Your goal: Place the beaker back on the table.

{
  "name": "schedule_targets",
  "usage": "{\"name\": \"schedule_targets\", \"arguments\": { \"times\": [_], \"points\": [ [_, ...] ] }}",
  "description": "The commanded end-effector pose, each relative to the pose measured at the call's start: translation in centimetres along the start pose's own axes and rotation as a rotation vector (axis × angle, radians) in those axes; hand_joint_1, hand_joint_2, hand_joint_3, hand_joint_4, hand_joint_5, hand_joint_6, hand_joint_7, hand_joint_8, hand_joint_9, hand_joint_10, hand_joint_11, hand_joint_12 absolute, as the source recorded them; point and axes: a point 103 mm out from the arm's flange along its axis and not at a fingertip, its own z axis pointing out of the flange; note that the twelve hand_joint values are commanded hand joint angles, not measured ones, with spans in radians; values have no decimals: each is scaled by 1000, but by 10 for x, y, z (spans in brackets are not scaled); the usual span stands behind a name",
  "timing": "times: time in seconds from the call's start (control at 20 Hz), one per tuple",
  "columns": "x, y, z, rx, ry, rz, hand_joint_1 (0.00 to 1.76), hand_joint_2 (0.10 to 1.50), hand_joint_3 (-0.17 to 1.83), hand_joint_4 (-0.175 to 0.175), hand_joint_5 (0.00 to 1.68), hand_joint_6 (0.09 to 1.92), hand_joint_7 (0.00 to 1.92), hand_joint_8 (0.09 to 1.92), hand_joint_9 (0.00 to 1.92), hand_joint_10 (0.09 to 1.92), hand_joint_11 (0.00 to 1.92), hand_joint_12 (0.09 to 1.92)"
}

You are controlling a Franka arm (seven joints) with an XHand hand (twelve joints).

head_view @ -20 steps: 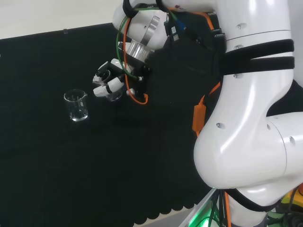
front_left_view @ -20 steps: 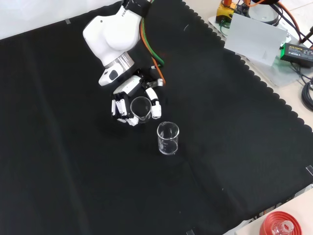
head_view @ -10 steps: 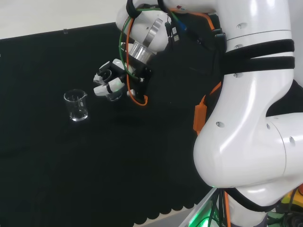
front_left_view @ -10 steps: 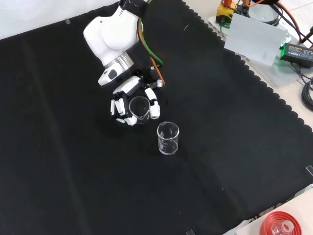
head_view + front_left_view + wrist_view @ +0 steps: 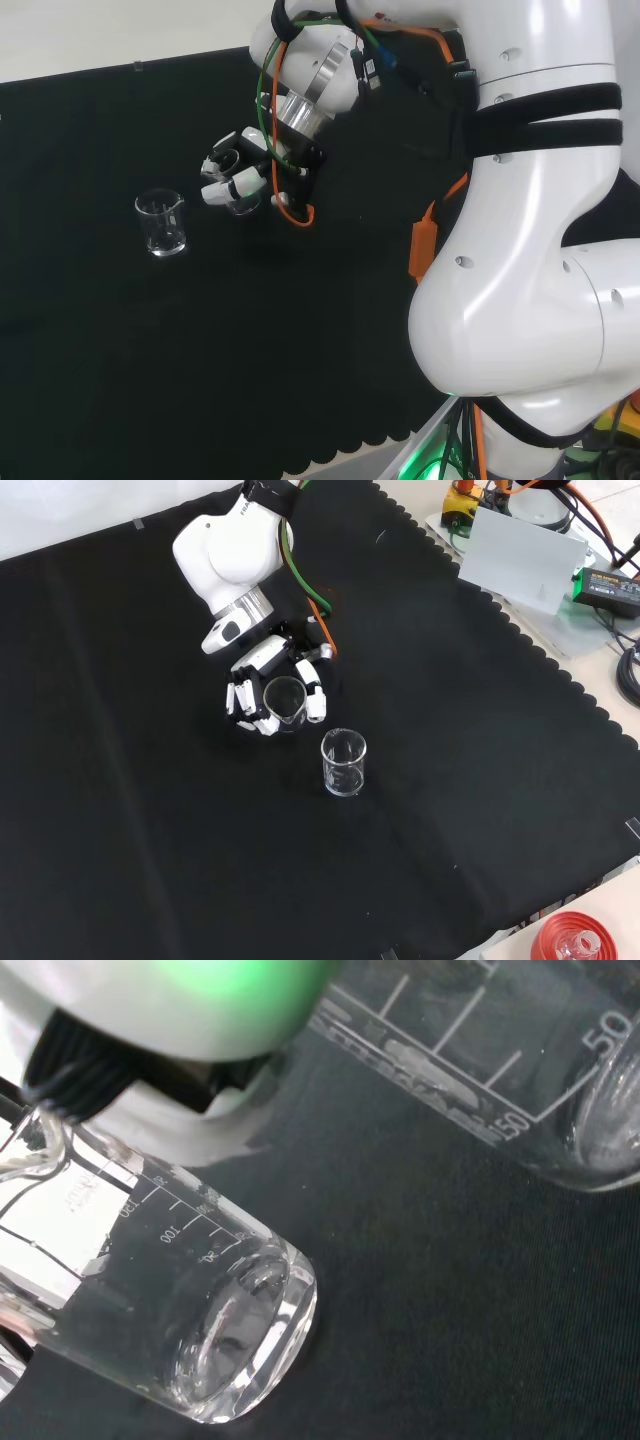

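Fingers (image 5: 315,702) of the black and white hand (image 5: 262,680) are curled round a clear glass beaker (image 5: 284,702), held near the black cloth's (image 5: 480,780) middle, beside a second clear beaker (image 5: 343,763).

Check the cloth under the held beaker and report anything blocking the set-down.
Nothing visible blocks it. The hand is curled round the beaker over bare black cloth. The second beaker stands apart, nearer the camera and to the right in the front view, not beneath the held one.
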Motion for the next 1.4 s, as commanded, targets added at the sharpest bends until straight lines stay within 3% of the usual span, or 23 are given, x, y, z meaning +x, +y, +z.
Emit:
{"name": "schedule_targets", "arguments": {
  "times": [0.05,0.25,0.3,0.45,1.05,1.4],
  "points": [
    [-1,-1,1,-4,6,-3,1311,506,822,37,1352,570,1673,87,1206,363,768,1108],
    [-1,0,3,-9,5,4,1311,507,821,37,1351,569,1673,87,1206,362,770,1105],
    [-7,-3,2,-14,45,-20,1311,507,821,37,1351,569,1673,87,1206,362,770,1105],
    [-6,2,12,-23,18,-9,1311,507,820,38,1352,569,1672,87,1206,362,770,1105],
    [-6,3,12,-51,22,-4,1308,513,810,62,1359,563,1662,87,1197,356,775,1100],
    [-8,4,16,-29,26,19,1306,521,797,74,1359,563,1655,87,1192,352,776,1096]
  ]
}}
